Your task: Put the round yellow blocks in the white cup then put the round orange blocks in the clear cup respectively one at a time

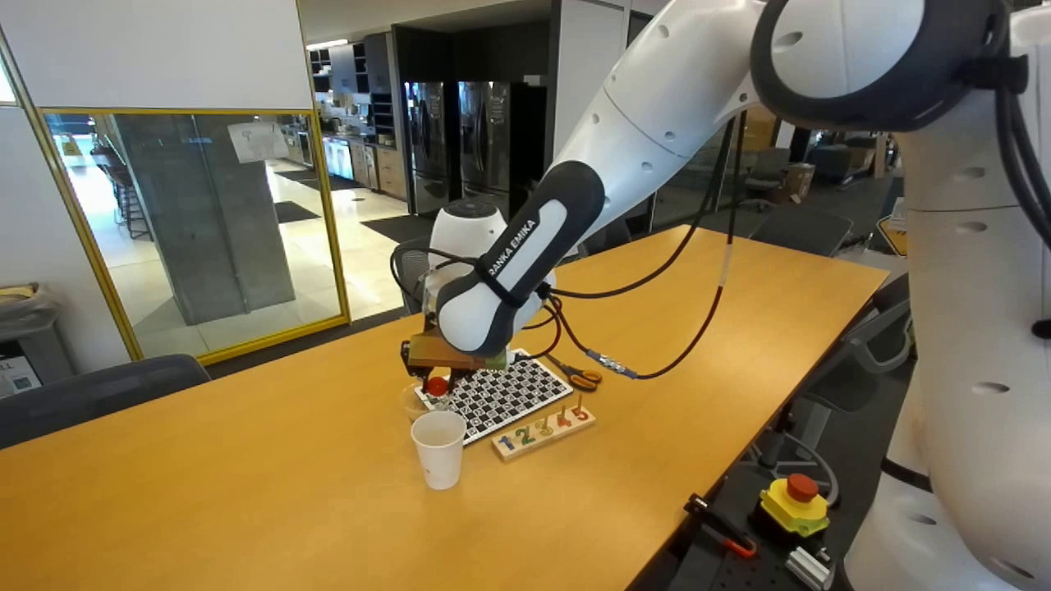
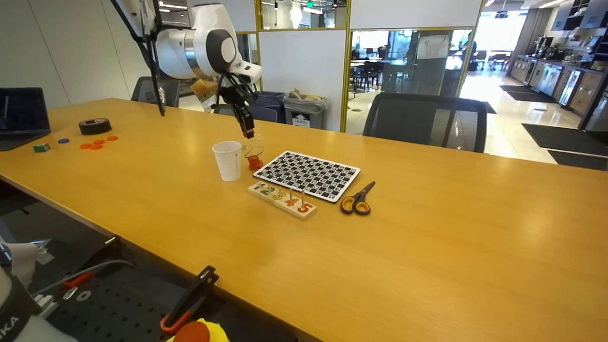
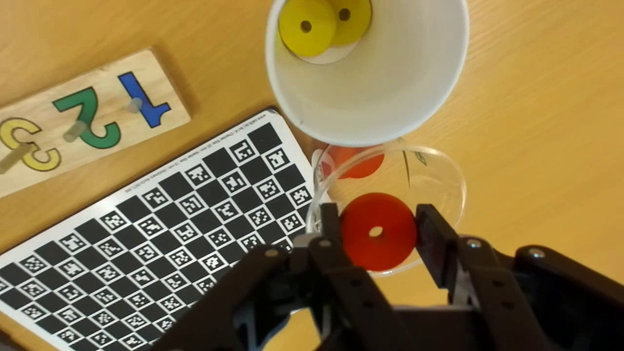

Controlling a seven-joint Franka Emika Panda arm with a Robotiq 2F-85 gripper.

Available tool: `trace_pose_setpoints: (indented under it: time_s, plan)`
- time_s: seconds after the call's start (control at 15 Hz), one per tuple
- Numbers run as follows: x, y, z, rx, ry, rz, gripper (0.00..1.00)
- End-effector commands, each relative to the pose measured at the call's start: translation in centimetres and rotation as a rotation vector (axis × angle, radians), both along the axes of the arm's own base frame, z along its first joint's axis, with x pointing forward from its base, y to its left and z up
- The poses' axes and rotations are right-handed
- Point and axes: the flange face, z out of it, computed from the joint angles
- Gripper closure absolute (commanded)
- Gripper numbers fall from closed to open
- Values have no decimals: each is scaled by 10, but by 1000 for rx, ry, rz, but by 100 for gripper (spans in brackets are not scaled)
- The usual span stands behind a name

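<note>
The white cup [image 1: 440, 455] stands upright on the table in both exterior views [image 2: 229, 162]. In the wrist view two yellow round blocks [image 3: 308, 34] lie at the bottom of the white cup [image 3: 390, 97]. The clear cup [image 2: 254, 148] stands right beside it, with red-orange discs [image 2: 255, 164] at its bottom. My gripper [image 3: 378, 226] is shut on a round orange block [image 3: 378, 253], held by its edges above the clear cup's opening [image 3: 441, 195]. Several more round orange blocks [image 2: 96, 147] lie on the table farther off in an exterior view.
A checkered board [image 2: 308, 173] lies by the cups. A wooden number board with pegs [image 2: 282, 199] and scissors [image 2: 358, 202] are near it. A black tape roll [image 2: 94, 126], a blue disc [image 2: 63, 140], a green block [image 2: 42, 147] and a laptop [image 2: 23, 116] are farther along the table.
</note>
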Motion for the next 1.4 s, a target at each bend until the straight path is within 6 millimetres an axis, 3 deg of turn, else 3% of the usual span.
trace_pose_setpoints:
  time_s: [0.0, 0.13, 0.2, 0.33, 0.53, 0.73, 0.93, 1.33]
  plan:
    - [30, 9, -4, 10, 7, 22, 82]
    - [37, 10, -9, 9, 18, 25, 82]
    - [40, 9, -11, 11, 26, 21, 32]
    - [44, 6, -14, 15, 45, 14, 27]
    - [42, 0, -16, 13, 77, 9, 2]
    - [31, -4, -11, 2, 149, 27, 0]
    - [0, -5, -1, -56, 329, 126, 0]
    - [-85, -4, 64, -118, 483, 257, 0]
